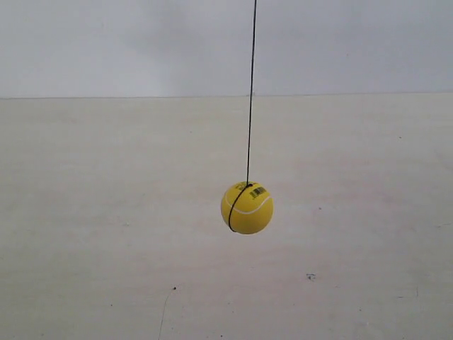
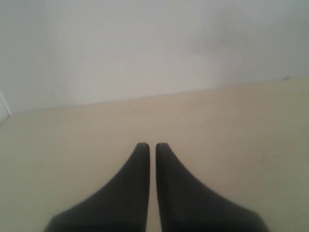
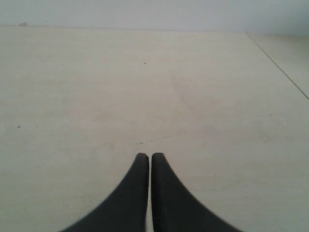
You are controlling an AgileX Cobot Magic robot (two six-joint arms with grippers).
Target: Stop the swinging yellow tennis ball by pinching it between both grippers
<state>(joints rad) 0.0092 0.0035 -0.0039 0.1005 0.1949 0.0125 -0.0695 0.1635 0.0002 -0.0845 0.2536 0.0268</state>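
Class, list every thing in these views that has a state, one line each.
yellow tennis ball: hanging on its string, no gripper touching it.
string: taut, leaning slightly.
left gripper: jaws shut, empty.
right gripper: jaws shut, empty.

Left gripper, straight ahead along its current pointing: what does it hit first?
Nothing close: ahead of the left gripper its wrist view shows only table, then the wall. Probably table first, but depth is unclear. The yellow tennis ball isn't in that view.
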